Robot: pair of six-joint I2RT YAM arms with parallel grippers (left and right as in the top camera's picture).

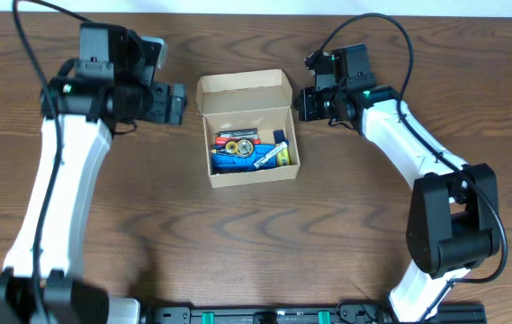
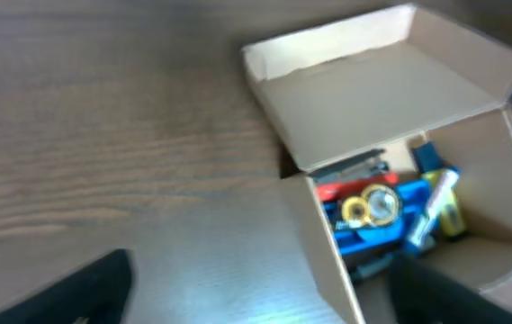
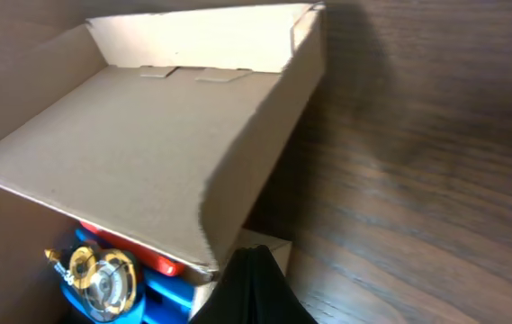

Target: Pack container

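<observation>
Small rectangular tan-brown cardboard container (image 1: 256, 176), standing at the centre of the dark wood-grain desk (image 1: 148, 225). Its hinged flap lid (image 1: 243, 93) is open and raised on the far side, with the plain inner face showing. The compartment holds a cluster of small items: a blue plastic piece (image 1: 231, 164), a red strip (image 2: 345, 190) along its far edge, two gold-coloured round discs (image 2: 369, 207) lying on the blue piece, and a yellow object (image 1: 283, 155) against the right wall. A white-and-blue cylindrical item (image 1: 265, 158) lies tilted between the blue piece and the yellow object.

Left pincer (image 1: 182, 103): just beside the left edge of the lid. In the left wrist view its dark fingers (image 2: 85, 288) are spread wide and grip nothing.

Right pincer (image 1: 300, 103): just beside the right edge of the lid. In the right wrist view its black fingers (image 3: 251, 288) are pressed together with nothing between them. The tip lies close under the lid's side flap, and whether it touches the cardboard cannot be told.
</observation>
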